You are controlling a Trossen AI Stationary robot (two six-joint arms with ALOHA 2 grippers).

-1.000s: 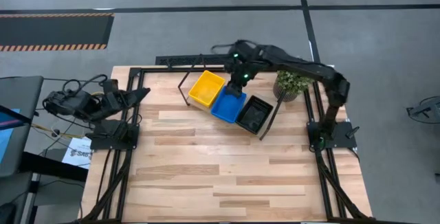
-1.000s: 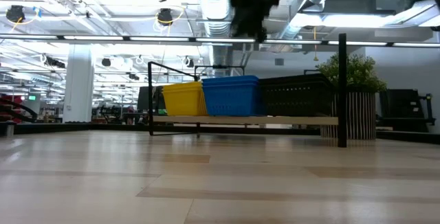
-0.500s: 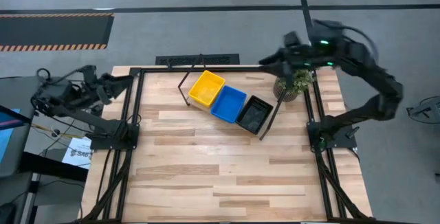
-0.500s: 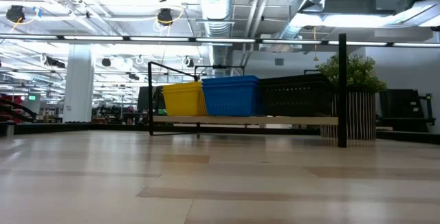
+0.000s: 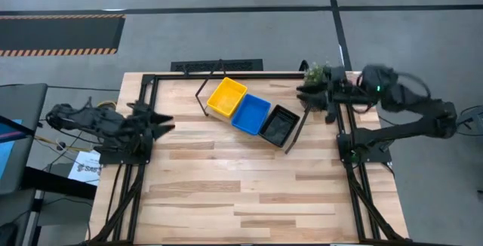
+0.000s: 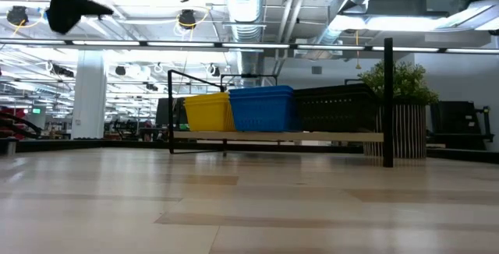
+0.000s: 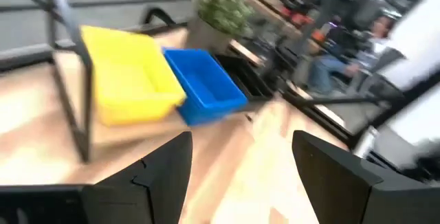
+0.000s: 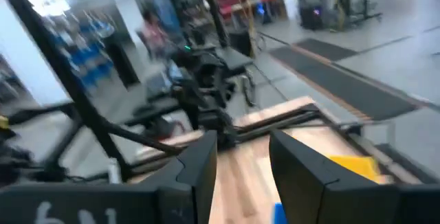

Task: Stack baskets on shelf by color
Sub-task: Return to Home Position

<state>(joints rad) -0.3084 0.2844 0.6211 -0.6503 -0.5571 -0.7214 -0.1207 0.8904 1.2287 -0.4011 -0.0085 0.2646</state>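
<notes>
Three baskets stand side by side with their bottoms on the shelf (image 6: 273, 136): yellow (image 5: 226, 97), blue (image 5: 251, 114) and black (image 5: 278, 124). The low view shows them as a row: yellow (image 6: 207, 112), blue (image 6: 261, 107), black (image 6: 335, 107). My left gripper (image 5: 162, 121) is open at the table's left edge, well clear of the shelf; its wrist view looks at the yellow basket (image 7: 127, 73) and the blue basket (image 7: 203, 86). My right gripper (image 5: 306, 95) is open at the far right corner, just right of the black basket, with nothing between its fingers (image 8: 199, 169).
A potted green plant (image 6: 401, 82) stands at the shelf's right end, partly under my right arm in the high view. Black frame rails (image 5: 147, 163) run along the table's left and right edges. The bare wooden tabletop (image 5: 249, 193) stretches in front of the shelf.
My right gripper has pulled away from above the blue basket, risen, and swung toward the table's far right corner, leaving the low view. My left gripper has tipped and dropped a little at the table's left edge, coming into the low view. The baskets have stayed put.
</notes>
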